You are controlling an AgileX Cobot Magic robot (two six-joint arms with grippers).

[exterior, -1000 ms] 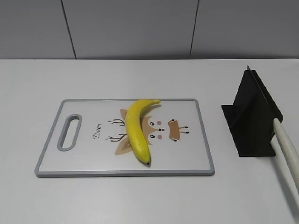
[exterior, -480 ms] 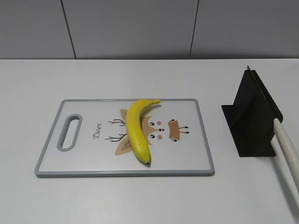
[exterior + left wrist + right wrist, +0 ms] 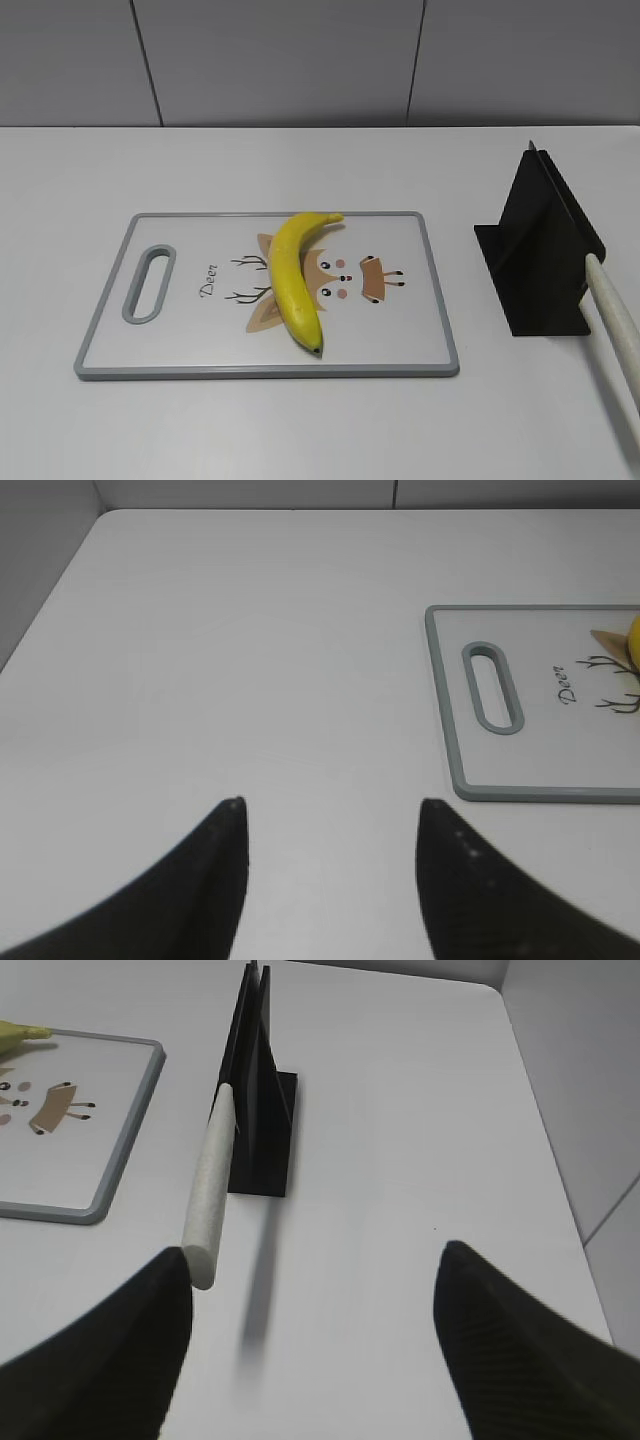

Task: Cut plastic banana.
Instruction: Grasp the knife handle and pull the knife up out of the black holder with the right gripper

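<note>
Left claw (image 3: 330, 880) and right claw (image 3: 315, 1340) both spread wide.

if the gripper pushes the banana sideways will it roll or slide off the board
The banana looks smooth and glossy, so it would probably slide easily on the flat board. Its curve likely makes it pivot rather than roll. It lies near the middle, so a light push probably keeps it on.
</note>
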